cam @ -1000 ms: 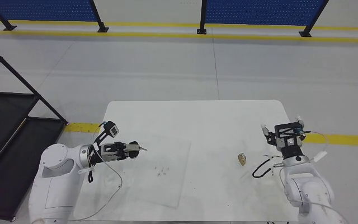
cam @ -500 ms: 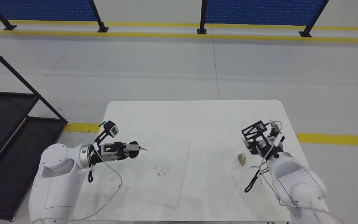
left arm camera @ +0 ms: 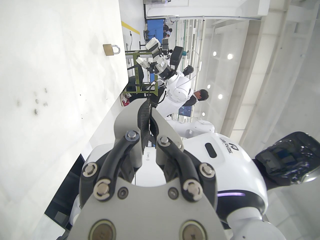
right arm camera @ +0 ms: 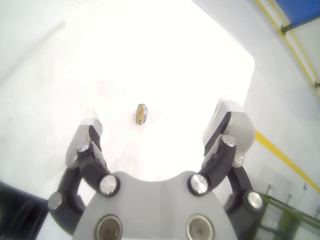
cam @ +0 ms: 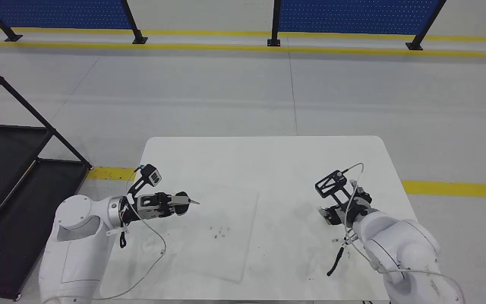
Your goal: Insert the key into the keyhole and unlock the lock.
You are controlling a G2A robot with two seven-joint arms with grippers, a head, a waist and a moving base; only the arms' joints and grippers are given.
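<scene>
Noting small brass padlock with silver shackle (right arm camera: 141, 114) standing upright on the white desk (cam: 288, 159), just ahead of the right pincer (right arm camera: 158, 116) and inside the span of its fingers, nearer one fingertip than the other. Seeing right pincer spread wide, gripping nothing, hanging well above the desk. Reading the padlock's long axis as running away from this pincer, with its narrow width lying across the finger gap. Judging this as favouring a closing grasp on the brass body once centred. Seeing left pincer (left arm camera: 147, 106) pressed closed, well apart from the padlock across the desk. Looking for the key between its pads and finding it held there. Judging right arm by far the nearer to the lock, so likely taking and steadying the body first. Not making out the keyhole end from here.
</scene>
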